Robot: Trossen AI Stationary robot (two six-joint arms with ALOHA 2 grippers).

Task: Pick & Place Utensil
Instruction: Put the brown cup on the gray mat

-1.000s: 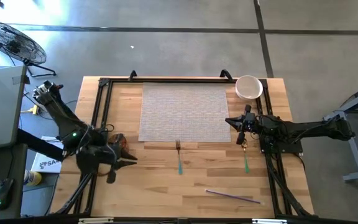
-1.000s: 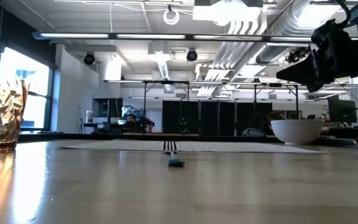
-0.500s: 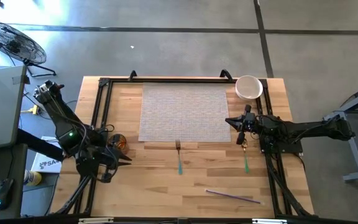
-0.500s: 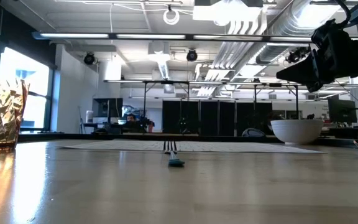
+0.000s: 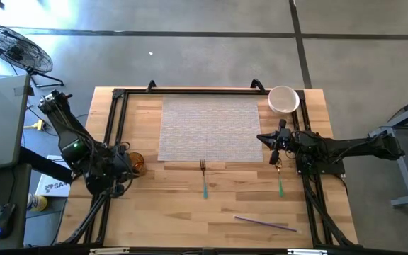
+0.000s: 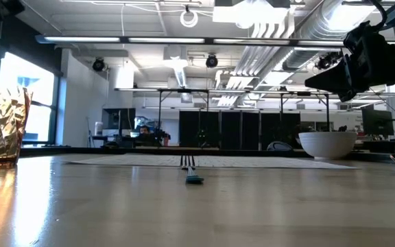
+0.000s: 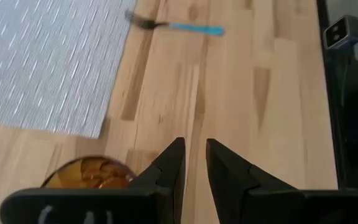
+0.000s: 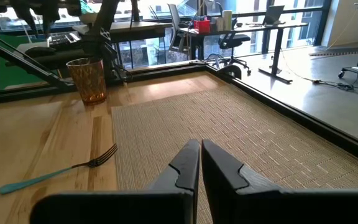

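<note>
A fork with a teal handle [image 5: 204, 178] lies flat on the wood just near of the grey placemat [image 5: 211, 127]; it also shows as fork [image 7: 173, 26], fork [image 8: 61, 171] and fork [image 6: 193, 171]. A second, green-handled utensil [image 5: 280, 182] lies to its right. My left gripper [image 7: 194, 152] hangs by the amber cup [image 5: 134, 163] near the left edge, its fingers a narrow gap apart. My right gripper [image 8: 201, 149] is shut, holds nothing, and hovers over the placemat's right edge [image 5: 273, 145].
A white bowl [image 5: 284, 99] stands at the far right corner, also seen as bowl [image 6: 328, 144]. A thin purple stick [image 5: 264, 223] lies near the near edge. Black frame rails [image 5: 115, 127] run along the table's left, far and right sides. Bare wood [image 5: 168, 205] lies left of the fork.
My left gripper has drawn back toward the table's left edge, away from the fork, and now sits tucked beside the amber cup. The right arm, the fork and the other utensils have stayed where they were.
</note>
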